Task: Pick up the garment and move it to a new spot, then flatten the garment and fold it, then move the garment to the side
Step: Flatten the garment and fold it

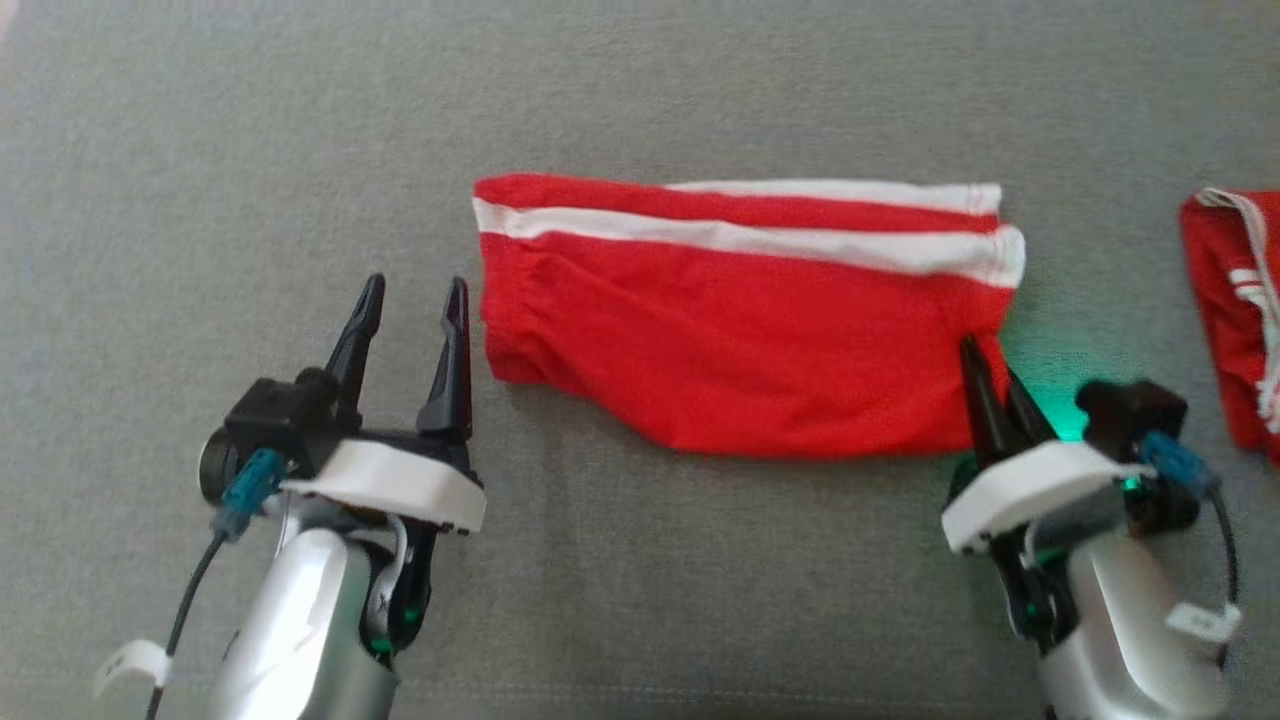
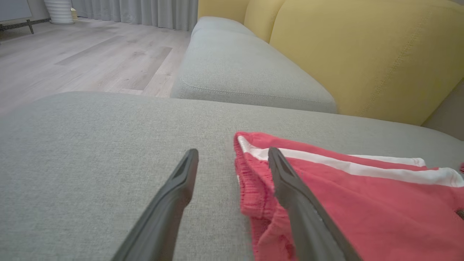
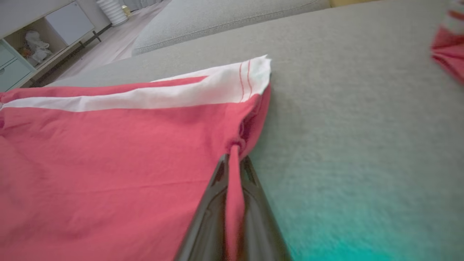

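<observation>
Right wrist view: right gripper (image 3: 235,157) pinches the hem edge of a seemingly light, limp garment (image 3: 108,163); left gripper (image 1: 416,283) gapes beside its waistband (image 2: 250,181).

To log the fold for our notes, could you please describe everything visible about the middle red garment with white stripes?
The red soft-knit garment lies folded, flat, on the grey fabric cushion. Two white stripes run along its far edge; a gathered waistband forms its left end. The right hand is shut, pinching cloth at its near right corner; the open left hand sits beside the waistband.
</observation>
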Motion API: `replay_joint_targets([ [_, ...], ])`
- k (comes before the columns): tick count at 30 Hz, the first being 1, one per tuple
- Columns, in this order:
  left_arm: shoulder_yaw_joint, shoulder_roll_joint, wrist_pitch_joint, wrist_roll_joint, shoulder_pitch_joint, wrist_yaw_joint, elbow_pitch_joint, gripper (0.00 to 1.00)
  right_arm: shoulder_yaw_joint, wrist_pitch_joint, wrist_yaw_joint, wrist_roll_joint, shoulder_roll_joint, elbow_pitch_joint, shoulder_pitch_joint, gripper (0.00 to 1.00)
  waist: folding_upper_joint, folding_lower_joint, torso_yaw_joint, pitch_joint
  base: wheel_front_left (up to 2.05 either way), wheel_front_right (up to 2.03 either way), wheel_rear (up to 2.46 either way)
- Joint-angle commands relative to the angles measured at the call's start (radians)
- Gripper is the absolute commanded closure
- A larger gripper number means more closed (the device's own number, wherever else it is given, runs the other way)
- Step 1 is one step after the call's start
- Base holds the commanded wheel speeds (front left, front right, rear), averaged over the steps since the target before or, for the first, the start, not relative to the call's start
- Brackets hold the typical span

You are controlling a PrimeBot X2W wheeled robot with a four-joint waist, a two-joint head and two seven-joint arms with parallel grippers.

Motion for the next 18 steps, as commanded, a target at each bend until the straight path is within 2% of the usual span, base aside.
replay_joint_targets([
  [1,0.039,0.024,-0.012,0.009,-0.010,-0.001,-0.037,0.00,0.014,-0.003,0.007,0.001,0.006,-0.029,0.002,1.00,0.0000,0.0000,-0.013,-0.012,0.00,0.00,0.00],
  [7,0.031,0.028,-0.009,0.008,-0.001,0.001,-0.045,0.00,-0.026,0.024,0.007,0.003,0.007,-0.093,0.051,1.00,0.0000,0.0000,-0.029,-0.019,0.00,0.00,0.00],
  [13,0.018,0.027,-0.006,0.006,-0.001,0.001,-0.045,0.00,-0.050,0.048,0.007,-0.008,0.007,-0.100,0.052,1.00,0.0000,0.0000,-0.022,-0.022,0.00,0.00,0.00],
  [18,0.012,0.028,-0.006,0.004,0.002,0.003,-0.037,0.00,-0.031,0.067,0.007,0.003,0.007,-0.121,0.027,1.00,0.0000,0.0000,-0.011,-0.037,0.00,0.00,0.00],
])
